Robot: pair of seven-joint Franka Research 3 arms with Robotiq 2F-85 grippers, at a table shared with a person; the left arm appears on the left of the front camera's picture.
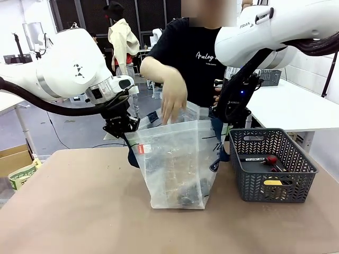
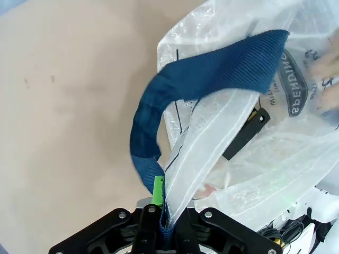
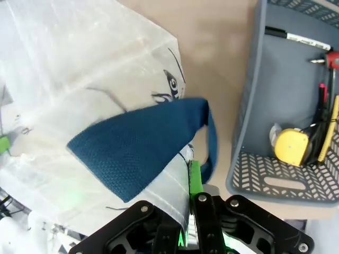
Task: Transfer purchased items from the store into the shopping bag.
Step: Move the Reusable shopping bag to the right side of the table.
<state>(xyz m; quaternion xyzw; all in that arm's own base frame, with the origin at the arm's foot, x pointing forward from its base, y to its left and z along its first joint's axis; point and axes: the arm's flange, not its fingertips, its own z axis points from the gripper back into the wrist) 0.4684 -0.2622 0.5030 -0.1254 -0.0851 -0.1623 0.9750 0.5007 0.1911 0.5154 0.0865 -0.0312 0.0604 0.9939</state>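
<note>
The clear plastic shopping bag (image 1: 175, 164) stands open at the table's middle, held by both rims. My left gripper (image 1: 124, 128) is shut on the bag's left rim, where the navy strap (image 2: 212, 74) starts, and its jaws (image 2: 161, 214) pinch the plastic edge. My right gripper (image 1: 229, 114) is shut on the right rim (image 3: 192, 203), under the other strap (image 3: 143, 148). A person's hand (image 1: 174, 99) reaches into the bag's mouth. A black item (image 2: 246, 132) lies inside. The dark grey basket (image 1: 253, 182) stands to the right, holding a yellow tape measure (image 3: 290, 147), a marker (image 3: 296, 38) and a red-handled tool (image 1: 271, 159).
The tan table (image 1: 74, 211) has bare room left of and in front of the bag. A cardboard box (image 1: 13, 157) and a green-printed packet (image 1: 21, 174) sit off its left edge. The person stands close behind the bag.
</note>
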